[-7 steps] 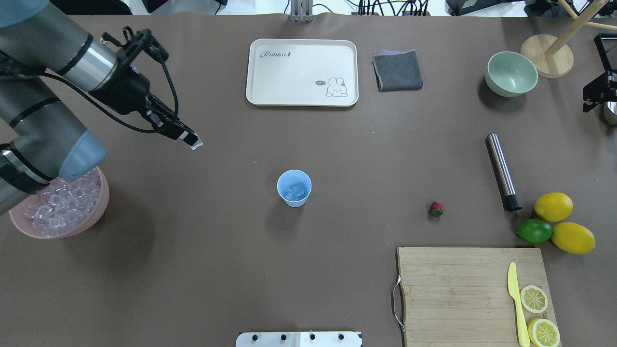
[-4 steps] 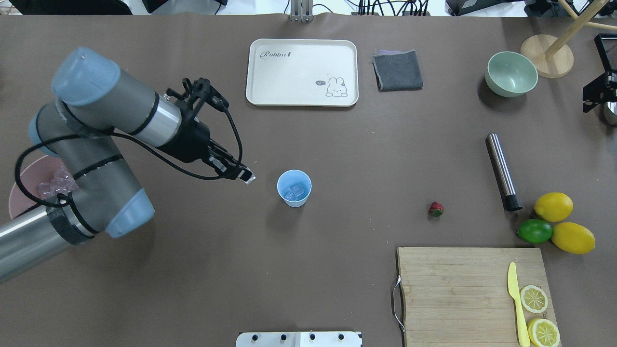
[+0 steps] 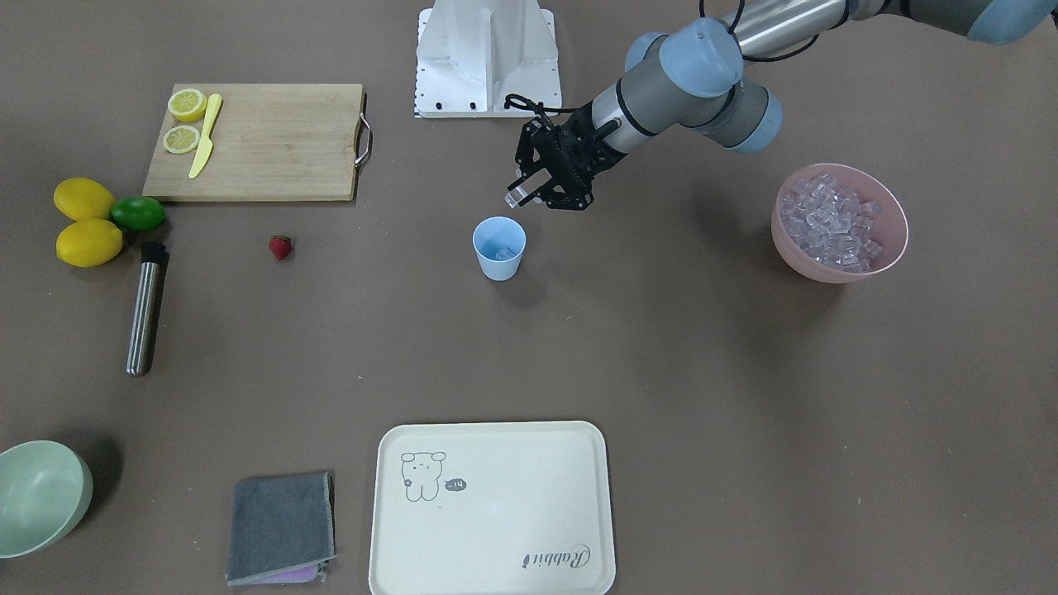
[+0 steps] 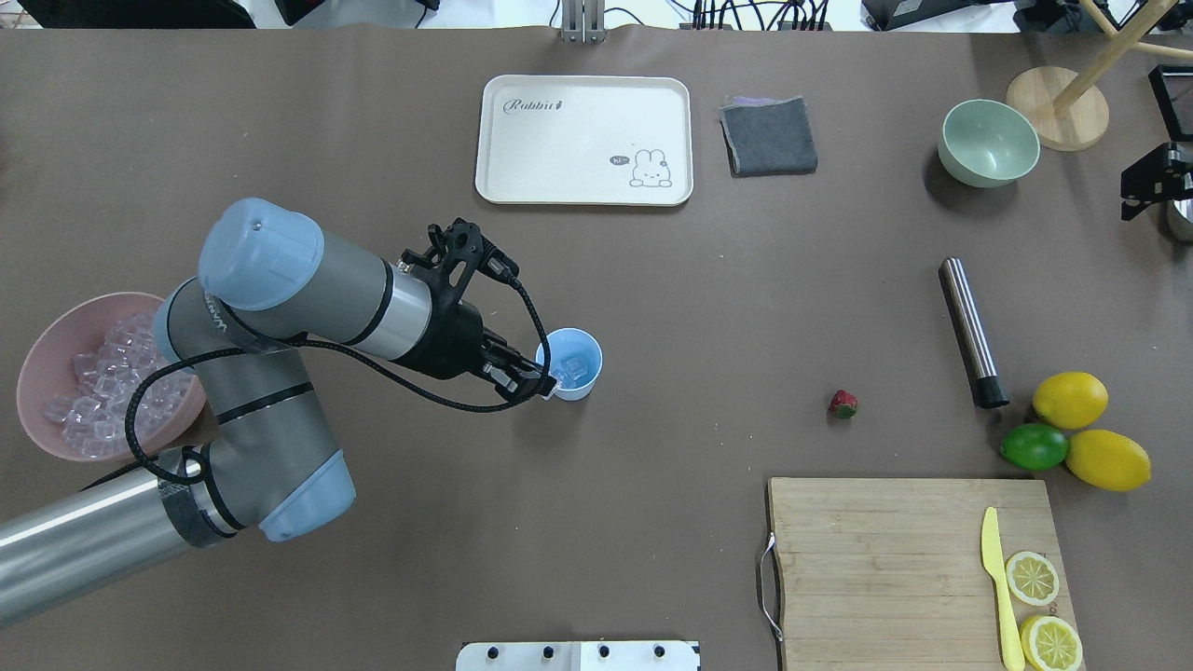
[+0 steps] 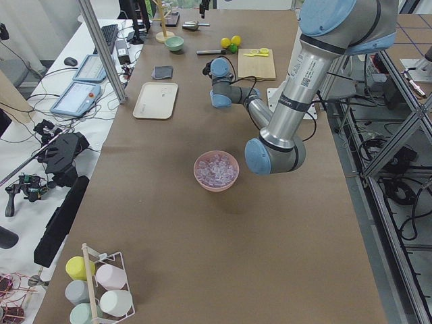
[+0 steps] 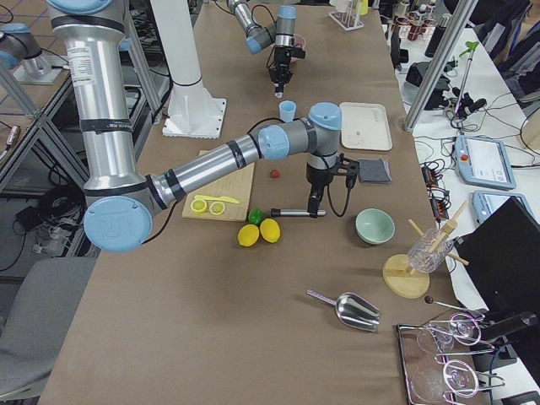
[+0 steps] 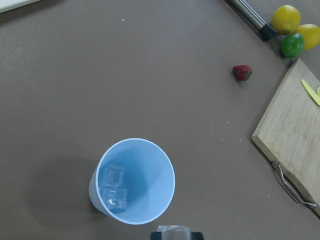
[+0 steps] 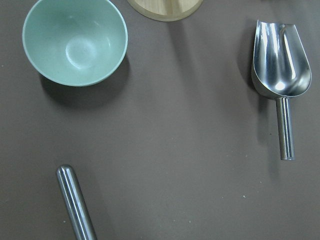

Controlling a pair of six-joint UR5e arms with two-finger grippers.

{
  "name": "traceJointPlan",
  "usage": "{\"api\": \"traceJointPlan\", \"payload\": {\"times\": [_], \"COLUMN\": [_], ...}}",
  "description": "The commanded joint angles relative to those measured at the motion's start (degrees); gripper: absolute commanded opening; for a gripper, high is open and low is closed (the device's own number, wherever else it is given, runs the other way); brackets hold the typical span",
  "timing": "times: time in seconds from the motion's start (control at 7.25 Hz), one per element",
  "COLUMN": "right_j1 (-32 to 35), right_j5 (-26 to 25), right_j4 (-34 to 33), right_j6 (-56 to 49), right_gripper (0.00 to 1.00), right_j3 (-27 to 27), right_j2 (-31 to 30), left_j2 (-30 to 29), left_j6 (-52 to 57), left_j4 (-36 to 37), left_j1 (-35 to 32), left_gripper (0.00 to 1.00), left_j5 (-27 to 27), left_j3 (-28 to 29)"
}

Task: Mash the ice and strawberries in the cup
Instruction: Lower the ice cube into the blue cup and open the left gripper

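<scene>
Cup: the light-blue cup stands upright, about in the middle of the brown table.
Ice in cup: two clear cubes lie on its bottom, touching each other, close to one side of the wall.
Held cube: one more ice cube hangs in the air higher than the rim. In the left wrist view it shows just outside the rim, not over the opening.
Left gripper: the left gripper has narrow fingers pinched on the held cube. It points down toward the cup and touches nothing else.
Strawberry: the strawberry lies on the table, well apart from the cup, between it and the steel rod.
Pink bowl: the pink bowl is full of loose ice. It stands well apart from the cup on the robot's left.
Right gripper: the right gripper hangs over the table near one end of the steel rod. Its fingers are wide open.
Board: the wooden board carries a yellow knife and two lemon slices.
Fruit: two lemons and a lime lie touching, just beside the rod's dark end.
Far side: a white tray, a grey cloth and a green bowl stand in a row.
Scoop: a metal scoop lies near the green bowl.
</scene>
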Motion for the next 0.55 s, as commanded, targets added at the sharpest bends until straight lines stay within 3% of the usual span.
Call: {"api": "traceJointPlan", "payload": {"times": [0.0,0.41], "right_j1": [-0.2,-0.2], "right_j5": [0.0,0.0], "right_j4": [0.0,-0.1], "right_j6": [0.1,0.1], "right_gripper": [1.00,1.00], "right_j3": [0.1,0.4], "right_j2": [-0.1,-0.2], "left_j2": [-1.5,-4.9], "left_j6": [0.3,0.6], "left_j4": [0.0,0.1], "left_j1": [0.3,0.3], "left_gripper": [0.00,0.00], "left_j5": [0.7,4.3], "left_j3": [1.8,6.0]}}
